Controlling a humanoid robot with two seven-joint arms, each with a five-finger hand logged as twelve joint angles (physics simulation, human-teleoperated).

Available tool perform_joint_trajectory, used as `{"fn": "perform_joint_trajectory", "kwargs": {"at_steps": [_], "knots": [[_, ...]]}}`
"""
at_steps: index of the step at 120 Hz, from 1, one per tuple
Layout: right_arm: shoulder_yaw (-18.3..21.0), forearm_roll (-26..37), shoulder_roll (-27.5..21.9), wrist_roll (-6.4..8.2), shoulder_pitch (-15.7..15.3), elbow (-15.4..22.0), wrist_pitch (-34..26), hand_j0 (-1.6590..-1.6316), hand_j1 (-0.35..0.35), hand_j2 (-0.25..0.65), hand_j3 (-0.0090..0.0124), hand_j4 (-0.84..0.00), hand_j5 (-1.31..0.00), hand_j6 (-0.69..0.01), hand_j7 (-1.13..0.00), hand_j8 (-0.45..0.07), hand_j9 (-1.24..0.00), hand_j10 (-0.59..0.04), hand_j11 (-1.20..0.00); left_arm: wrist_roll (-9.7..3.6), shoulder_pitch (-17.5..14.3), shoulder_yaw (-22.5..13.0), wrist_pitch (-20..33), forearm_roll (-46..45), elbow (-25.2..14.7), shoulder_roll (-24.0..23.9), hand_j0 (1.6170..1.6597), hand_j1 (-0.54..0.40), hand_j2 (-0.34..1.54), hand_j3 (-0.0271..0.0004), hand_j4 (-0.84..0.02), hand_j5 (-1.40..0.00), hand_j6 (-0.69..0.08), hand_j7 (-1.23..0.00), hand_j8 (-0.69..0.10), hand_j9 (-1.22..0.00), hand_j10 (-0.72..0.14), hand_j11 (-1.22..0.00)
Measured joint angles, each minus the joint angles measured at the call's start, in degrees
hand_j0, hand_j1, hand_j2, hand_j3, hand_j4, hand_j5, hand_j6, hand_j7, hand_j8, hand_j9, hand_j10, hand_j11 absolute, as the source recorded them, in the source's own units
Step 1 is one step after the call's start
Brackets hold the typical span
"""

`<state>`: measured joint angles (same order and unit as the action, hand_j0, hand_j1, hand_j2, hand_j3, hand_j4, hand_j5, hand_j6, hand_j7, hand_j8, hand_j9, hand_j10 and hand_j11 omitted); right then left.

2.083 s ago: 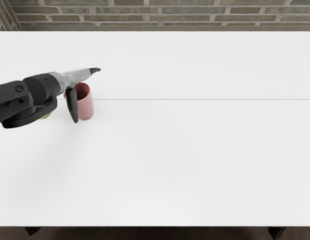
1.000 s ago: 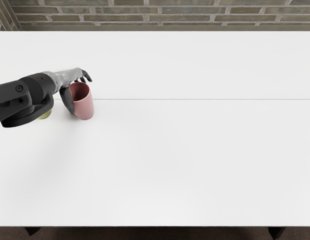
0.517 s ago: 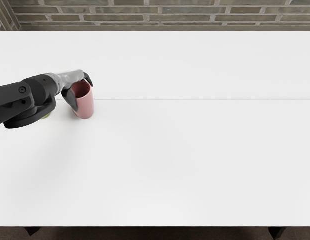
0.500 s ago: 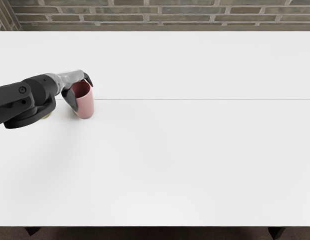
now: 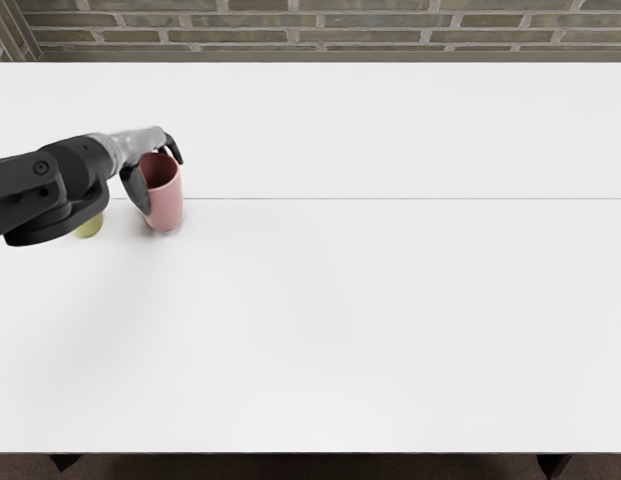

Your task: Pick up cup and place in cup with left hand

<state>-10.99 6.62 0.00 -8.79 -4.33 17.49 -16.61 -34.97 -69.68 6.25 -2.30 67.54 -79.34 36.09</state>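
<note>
Pink cup (image 5: 166, 205) lies between the left hand's (image 5: 138, 141) curled fingers (image 5: 136, 190), pinched near its rim.

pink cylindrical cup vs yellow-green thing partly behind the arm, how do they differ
The pink cup shows its open mouth; the left arm hides the yellow-green thing's top. The left hand grasps the pink cup; no fingers show on the yellow-green thing. Both have curved bases.
</note>
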Motion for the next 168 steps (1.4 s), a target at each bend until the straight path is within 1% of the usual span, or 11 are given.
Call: {"fn": "perform_joint_trajectory", "kwargs": {"at_steps": [7, 18, 43, 67, 74, 103, 108, 115, 138, 150, 168], "knots": [[0.00, 0.00, 0.00, 0.00, 0.01, 0.00, 0.00, -1.6581, -0.316, -0.006, 0.0000, -0.027, -0.04, -0.027, -0.04, -0.027, -0.04, -0.027, -0.04, -0.02, -0.79, 0.02, -0.34, -0.16, -0.01, 0.21, 1.6565, -0.086, 0.08, 0.0000, -0.408, -0.54, -0.360, -0.54, -0.385, -0.54, -0.408, -0.54], [0.00, 0.00, 0.00, 0.00, 0.00, 0.00, 0.00, -1.6581, -0.316, -0.006, 0.0000, -0.027, -0.04, -0.027, -0.04, -0.027, -0.04, -0.027, -0.04, -0.03, -1.78, 0.10, -0.72, -0.36, -0.06, 0.44, 1.6567, -0.095, 0.09, 0.0000, -0.408, -0.54, -0.351, -0.54, -0.376, -0.54, -0.409, -0.54], [0.00, 0.02, 0.00, 0.00, 0.01, 0.00, 0.00, -1.6581, -0.316, -0.006, 0.0000, -0.027, -0.04, -0.027, -0.04, -0.027, -0.04, -0.027, -0.04, -0.03, -1.95, 0.14, -1.60, -0.53, -0.18, 0.43, 1.6570, -0.104, 0.09, 0.0000, -0.412, -0.54, -0.341, -0.54, -0.365, -0.54, -0.413, -0.54], [0.00, 0.01, 0.00, 0.00, 0.01, 0.00, 0.00, -1.6581, -0.316, -0.006, 0.0000, -0.027, -0.04, -0.027, -0.04, -0.027, -0.04, -0.027, -0.04, -0.04, -2.15, 0.30, -2.82, -0.61, -0.20, 0.54, 1.6562, -0.135, 0.12, 0.0000, -0.436, -0.61, -0.287, -0.60, -0.316, -0.60, -0.449, -0.60], [0.00, 0.02, 0.00, 0.00, 0.02, 0.00, 0.00, -1.6581, -0.316, -0.006, 0.0000, -0.027, -0.04, -0.027, -0.04, -0.027, -0.04, -0.027, -0.04, -0.04, -2.84, 0.41, -3.23, -0.65, -0.21, 0.75, 1.6560, -0.141, 0.12, 0.0000, -0.416, -0.62, -0.279, -0.61, -0.306, -0.61, -0.452, -0.61], [0.00, 0.01, 0.00, 0.00, 0.02, 0.00, 0.00, -1.6581, -0.316, -0.006, 0.0000, -0.027, -0.04, -0.027, -0.04, -0.027, -0.04, -0.027, -0.04, -0.04, -4.96, 0.81, -5.84, -0.85, -0.31, 2.04, 1.6560, -0.162, 0.14, 0.0000, -0.392, -0.63, -0.256, -0.62, -0.288, -0.61, -0.456, -0.61], [0.00, 0.00, 0.00, 0.00, 0.01, 0.00, 0.00, -1.6581, -0.316, -0.006, 0.0000, -0.027, -0.04, -0.027, -0.04, -0.027, -0.04, -0.027, -0.04, -0.04, -5.91, 0.99, -6.78, -1.61, -0.34, 2.99, 1.6557, -0.141, 0.13, 0.0000, -0.400, -0.64, -0.270, -0.62, -0.294, -0.61, -0.452, -0.61], [0.00, 0.00, 0.00, 0.00, 0.02, 0.00, 0.00, -1.6581, -0.316, -0.006, 0.0000, -0.027, -0.04, -0.027, -0.04, -0.027, -0.04, -0.027, -0.04, -0.04, -7.17, 1.20, -8.04, -3.05, -0.34, 4.25, 1.6560, -0.153, 0.13, 0.0000, -0.400, -0.62, -0.261, -0.62, -0.295, -0.61, -0.455, -0.61], [0.00, 0.00, 0.00, 0.00, 0.02, 0.00, 0.00, -1.6581, -0.316, -0.006, 0.0000, -0.027, -0.04, -0.027, -0.04, -0.027, -0.04, -0.027, -0.04, -0.04, -8.10, 1.79, -10.13, -5.41, -0.37, 6.01, 1.6569, -0.171, 0.15, 0.0000, -0.402, -0.61, -0.260, -0.61, -0.294, -0.60, -0.453, -0.60], [0.00, 0.00, 0.00, 0.00, 0.01, 0.00, 0.00, -1.6581, -0.316, -0.006, 0.0000, -0.027, -0.04, -0.027, -0.04, -0.027, -0.04, -0.027, -0.04, -0.03, -9.52, 2.12, -10.96, -6.46, -0.37, 6.76, 1.6565, -0.127, 0.10, 0.0000, -0.418, -0.60, -0.283, -0.61, -0.314, -0.60, -0.450, -0.60], [0.00, 0.01, 0.00, 0.00, 0.02, 0.00, 0.00, -1.6581, -0.316, -0.006, 0.0000, -0.027, -0.04, -0.027, -0.04, -0.027, -0.04, -0.027, -0.04, -0.03, -11.10, 2.35, -13.24, -8.19, -0.37, 7.42, 1.6571, -0.165, 0.14, 0.0000, -0.407, -0.59, -0.262, -0.61, -0.295, -0.60, -0.450, -0.59]]}}
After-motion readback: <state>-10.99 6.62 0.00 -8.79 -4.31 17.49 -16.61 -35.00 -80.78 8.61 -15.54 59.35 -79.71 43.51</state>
